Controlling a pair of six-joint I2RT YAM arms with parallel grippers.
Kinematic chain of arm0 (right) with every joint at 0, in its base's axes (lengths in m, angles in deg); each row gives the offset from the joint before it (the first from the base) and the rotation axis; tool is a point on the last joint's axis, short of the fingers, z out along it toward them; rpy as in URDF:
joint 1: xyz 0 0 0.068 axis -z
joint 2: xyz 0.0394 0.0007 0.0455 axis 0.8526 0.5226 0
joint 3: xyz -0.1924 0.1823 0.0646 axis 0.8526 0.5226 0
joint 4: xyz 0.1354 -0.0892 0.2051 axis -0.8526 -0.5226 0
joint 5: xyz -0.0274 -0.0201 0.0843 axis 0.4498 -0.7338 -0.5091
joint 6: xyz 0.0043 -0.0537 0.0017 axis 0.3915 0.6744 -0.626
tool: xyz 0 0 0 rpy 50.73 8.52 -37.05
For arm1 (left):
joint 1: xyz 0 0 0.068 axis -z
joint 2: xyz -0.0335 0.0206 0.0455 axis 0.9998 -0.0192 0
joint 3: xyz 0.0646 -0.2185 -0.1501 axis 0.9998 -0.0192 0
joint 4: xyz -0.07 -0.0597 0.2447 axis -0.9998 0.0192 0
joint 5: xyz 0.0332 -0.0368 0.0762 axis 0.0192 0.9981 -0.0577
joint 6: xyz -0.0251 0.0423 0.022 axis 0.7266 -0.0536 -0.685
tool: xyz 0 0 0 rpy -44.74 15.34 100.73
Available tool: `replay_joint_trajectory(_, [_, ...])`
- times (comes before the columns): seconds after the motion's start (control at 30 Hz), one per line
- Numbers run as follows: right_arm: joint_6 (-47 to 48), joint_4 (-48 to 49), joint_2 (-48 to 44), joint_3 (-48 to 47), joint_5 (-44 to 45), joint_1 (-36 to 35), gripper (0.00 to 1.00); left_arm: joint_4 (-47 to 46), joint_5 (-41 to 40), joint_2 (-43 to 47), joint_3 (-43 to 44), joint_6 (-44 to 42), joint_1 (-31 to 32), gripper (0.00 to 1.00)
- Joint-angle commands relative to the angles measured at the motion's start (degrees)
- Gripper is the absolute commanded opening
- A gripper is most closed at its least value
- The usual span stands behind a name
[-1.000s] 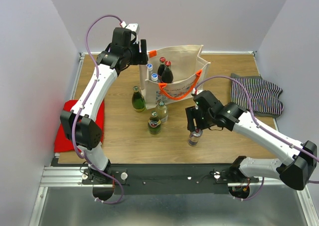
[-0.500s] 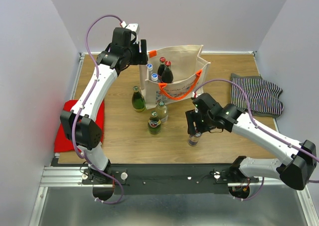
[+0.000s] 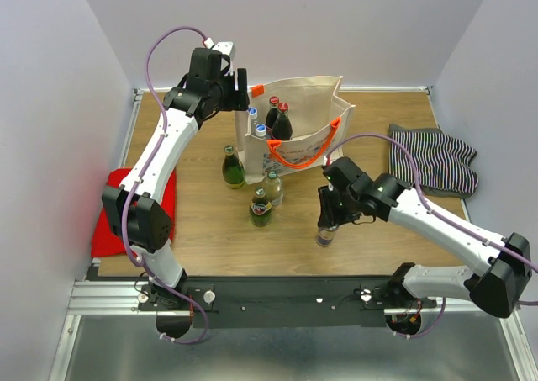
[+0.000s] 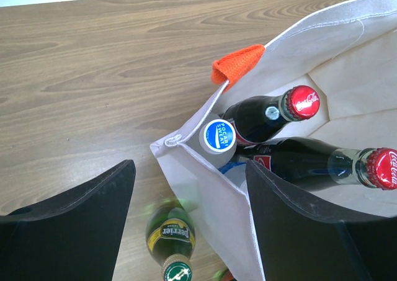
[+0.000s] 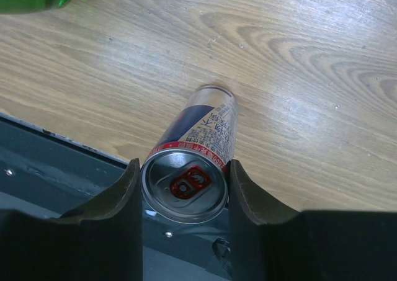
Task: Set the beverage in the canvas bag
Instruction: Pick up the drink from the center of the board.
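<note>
Room: pale walls (image 3: 336,28) enclose the bench on the left, far and right sides; a metal rail (image 3: 277,295) runs along the near edge, below both arm bases
Surface: wooden table (image 3: 210,230), light grain, matt
Canvas bag (image 3: 307,103): stands open, mouth up, far beyond the right gripper (image 3: 328,223) and to its left; its near-left rim corner lies between the fingers of the left gripper (image 4: 189,169)
Cloths: striped cloth (image 3: 433,162) lies to the right of the right gripper, well apart; red cloth (image 3: 113,221) lies near the left arm's base
Left gripper: jaws spread wide, straddling the bag's rim, grasping nothing
Right gripper: points down, fingers (image 5: 124,200) pressed on both sides of the can (image 5: 186,191); clenched on it near its top
Can, place: on the table between the right fingers, well apart from the bag
Can, axis: upright; long axis vertical; pull-tab end faces up at the wrist camera; base on the wood
Bottles in the bag: two red-capped cola bottles (image 4: 304,101) and two blue-capped ones (image 4: 218,135), just under the left gripper
Bottles on the table: three (image 3: 260,207), left of the right gripper, near the bag's front
</note>
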Motion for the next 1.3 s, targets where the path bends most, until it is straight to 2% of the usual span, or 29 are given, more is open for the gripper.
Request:
replay_joint_trajectory(0.0, [-0.53, -2.3, 1.76, -2.72, 0.46, -0.61, 0.01, -0.25, -1.23, 0.83, -0.1, -0.7, -0.33, 0.8])
replay_joint_trajectory(0.27, [-0.18, -6.17, 3.25, -17.12, 6.0, -0.61, 0.01, -0.34, -1.14, 1.01, -0.01, -0.87, -0.51, 0.8])
replay_joint_trajectory(0.47, [0.0, -8.19, 3.96, -23.38, 8.64, -0.61, 0.01, -0.25, -1.06, 1.09, -0.01, -1.05, -0.51, 0.8])
replay_joint_trajectory(0.8, [2.54, -13.99, 9.32, -41.3, 15.49, -0.61, 0.01, -0.69, -0.09, 1.79, -0.36, -1.14, -0.59, 0.79])
replay_joint_trajectory(1.27, [10.28, -12.59, 22.23, -67.32, 21.3, 0.97, 0.01, -0.87, 2.55, 2.76, -1.15, -1.49, -0.59, 0.79])
